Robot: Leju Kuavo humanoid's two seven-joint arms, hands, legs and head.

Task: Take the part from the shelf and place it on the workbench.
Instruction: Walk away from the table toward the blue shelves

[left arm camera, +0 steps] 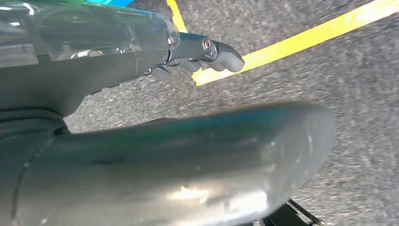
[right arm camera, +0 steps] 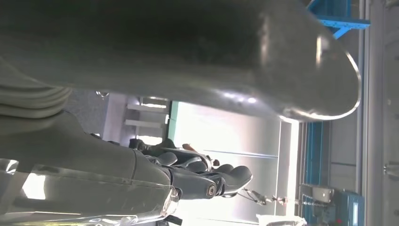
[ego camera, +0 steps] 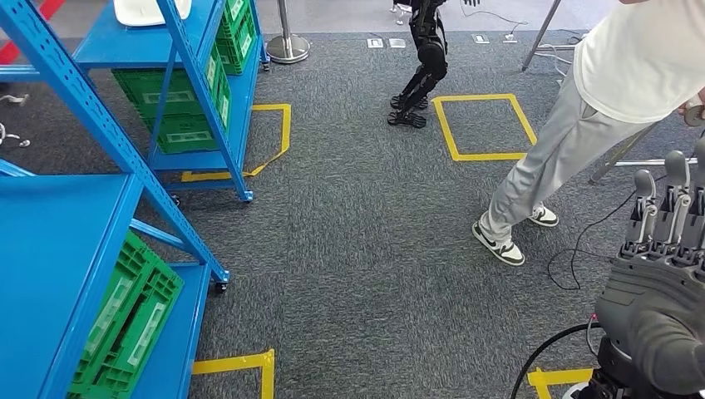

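Observation:
A white object [ego camera: 150,10] lies on the top board of the far blue shelf [ego camera: 125,46]; I cannot tell if it is the part. My right hand [ego camera: 665,224] is raised at the right edge of the head view, fingers [ego camera: 657,204] pointing up and holding nothing. The right wrist view shows that hand [right arm camera: 94,169] with its dark fingers [right arm camera: 211,181] stretched out and bare. In the left wrist view my left hand [left arm camera: 94,70] hangs over grey carpet and yellow tape, fingers [left arm camera: 211,52] apart from the thumb [left arm camera: 188,155], nothing in it.
A near blue shelf [ego camera: 58,258] stands at the left with green crates [ego camera: 125,320] on its lower board; more green crates [ego camera: 179,104] fill the far shelf. A person [ego camera: 599,108] in light clothes stands at the right. Yellow tape [ego camera: 486,125] marks squares on the carpet. Another robot's legs [ego camera: 420,71] stand far ahead.

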